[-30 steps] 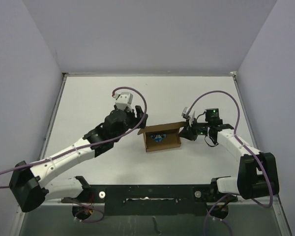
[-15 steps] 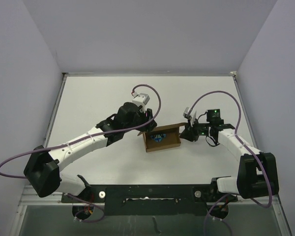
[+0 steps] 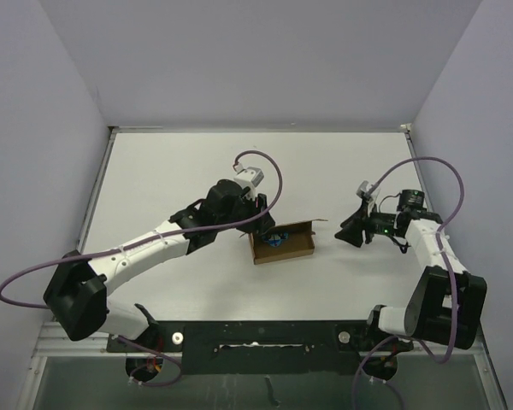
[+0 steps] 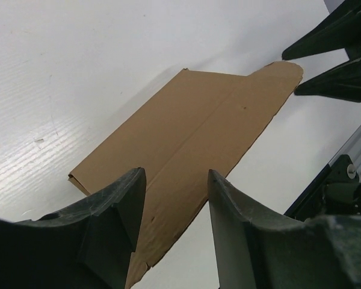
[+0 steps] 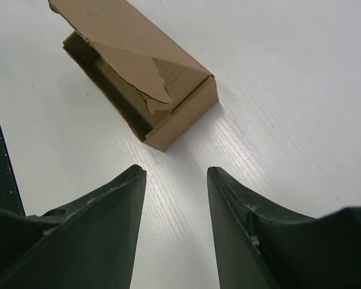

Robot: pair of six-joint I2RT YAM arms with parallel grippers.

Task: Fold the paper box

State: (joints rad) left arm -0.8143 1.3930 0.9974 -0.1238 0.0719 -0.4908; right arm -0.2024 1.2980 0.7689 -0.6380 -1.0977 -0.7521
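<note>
The paper box (image 3: 286, 248) lies lengthwise left-right at centre. My left gripper (image 3: 262, 225), open, hovers at its upper-left corner; my right gripper (image 3: 344, 231), open, sits farther right.

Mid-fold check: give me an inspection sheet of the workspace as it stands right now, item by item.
Surface: white table, no marks or spills seen.
Job's things: paper box near the centre, walls formed, lid flap not yet shut.
Clutter: none seen; small blue logo printed inside the box.
Grippers: left gripper at the box's left end, jaws apart over a cardboard panel; right gripper apart from the box's right end, jaws apart, empty.
Cables: purple cable loops above the left wrist; second cable arches over the right arm.
Surroundings: plain walls on three sides; black rail along the near edge.
</note>
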